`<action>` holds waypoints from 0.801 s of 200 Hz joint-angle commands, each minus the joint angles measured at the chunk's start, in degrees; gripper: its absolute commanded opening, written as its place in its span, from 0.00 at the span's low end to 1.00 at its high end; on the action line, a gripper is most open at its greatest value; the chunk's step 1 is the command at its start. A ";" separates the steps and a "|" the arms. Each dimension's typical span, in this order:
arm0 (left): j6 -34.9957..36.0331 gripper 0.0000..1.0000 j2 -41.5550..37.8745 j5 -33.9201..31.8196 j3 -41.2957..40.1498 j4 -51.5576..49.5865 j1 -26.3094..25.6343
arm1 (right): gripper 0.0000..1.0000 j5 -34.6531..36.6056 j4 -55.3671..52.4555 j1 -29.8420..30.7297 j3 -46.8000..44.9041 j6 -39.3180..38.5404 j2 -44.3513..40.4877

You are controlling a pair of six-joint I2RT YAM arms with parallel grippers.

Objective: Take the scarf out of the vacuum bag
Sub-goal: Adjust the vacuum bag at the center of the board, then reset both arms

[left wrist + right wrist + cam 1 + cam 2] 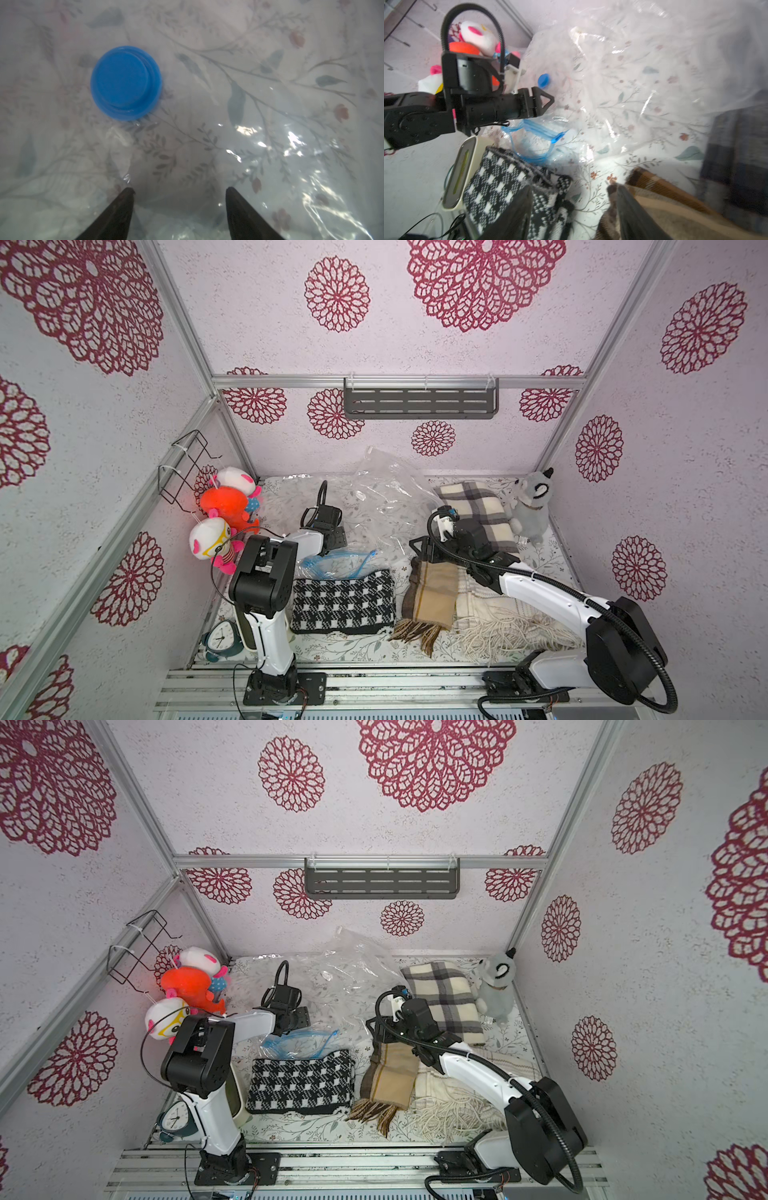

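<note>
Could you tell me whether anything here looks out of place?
The clear vacuum bag is crumpled, with a corner rearing up against the back wall instead of lying flat; its blue zip mouth is buckled open beside the black-and-white scarf.

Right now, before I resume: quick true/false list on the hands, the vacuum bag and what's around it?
1. The left hand is open with nothing between its fingers. True.
2. The valve cap on the vacuum bag is red. False: the valve cap is blue.
3. The black-and-white scarf lies on the arm bases' side of the bag's blue zip strip. True.
4. The grey plush toy sits beside the left arm. False: the grey plush toy stands at the far right, next to the plaid scarf.
5. The right hand is shut on the vacuum bag. False: the right hand is open, by the brown scarf.
</note>
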 commanded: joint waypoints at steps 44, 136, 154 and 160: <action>3.44 0.98 -5.63 -1.12 3.07 0.02 2.02 | 0.67 6.87 3.57 -5.58 8.12 -5.94 2.70; 17.47 0.98 -37.63 -4.77 -15.32 16.70 6.50 | 0.98 21.64 3.41 -25.76 0.95 -19.87 -5.32; 21.74 0.98 -35.46 -8.73 -16.86 15.73 9.62 | 0.98 26.68 12.18 -29.98 -8.36 -26.21 -5.87; 22.10 0.98 -34.61 -9.05 -17.96 16.45 10.81 | 0.98 28.05 15.71 -31.10 -11.30 -28.41 -6.11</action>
